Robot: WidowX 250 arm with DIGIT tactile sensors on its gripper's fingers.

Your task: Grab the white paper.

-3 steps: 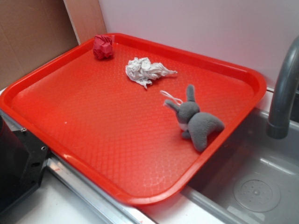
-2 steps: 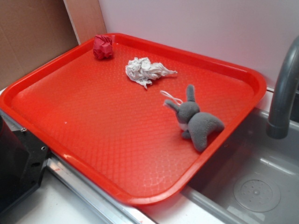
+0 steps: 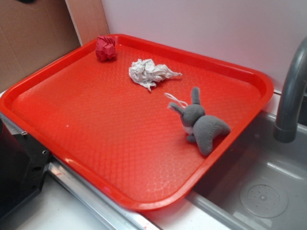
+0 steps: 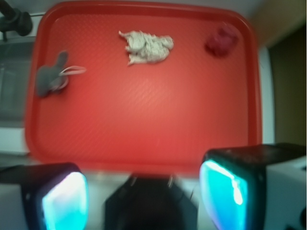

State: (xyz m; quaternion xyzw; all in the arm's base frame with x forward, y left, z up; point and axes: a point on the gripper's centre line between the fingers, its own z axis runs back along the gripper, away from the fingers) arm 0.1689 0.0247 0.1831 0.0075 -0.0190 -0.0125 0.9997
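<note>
The end effector hovers spread apart, empty, at the tray's six o'clock edge; the white paper lies toward twelve o'clock.

I count one red tray, one white paper wad, one crumpled red paper ball, one grey plush bunny, and one grey faucet.

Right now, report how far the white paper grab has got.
Nothing is done yet: the white paper lies untouched on the red tray, between the red paper ball and the plush bunny. The gripper is open and empty at the tray's near edge. Approach, closing and lifting remain.
</note>
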